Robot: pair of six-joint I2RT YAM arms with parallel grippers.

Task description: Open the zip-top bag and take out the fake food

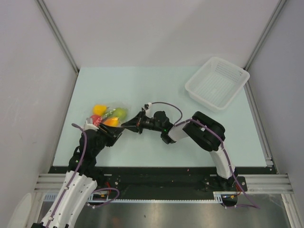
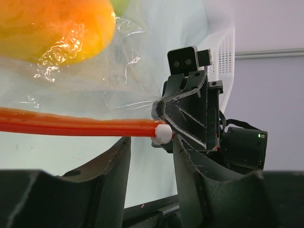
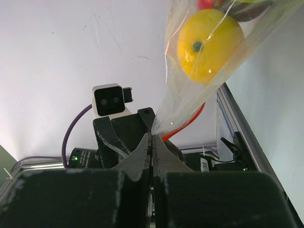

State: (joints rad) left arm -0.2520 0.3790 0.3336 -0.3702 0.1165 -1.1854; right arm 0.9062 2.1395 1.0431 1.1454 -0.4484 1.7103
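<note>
The right pincer is clenched on 1 corner of the zip-top bag. The left pincer stands released, the orange-red zip strip just beyond its fingertips.

Both arms bend inward, tips almost meeting. The left gripper has its jaws apart; the right gripper pinches the zip-top bag.

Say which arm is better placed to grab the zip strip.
Left. The left end effector, open, sits right by the zip strip; the right end effector is shut on the zip-top bag.
</note>
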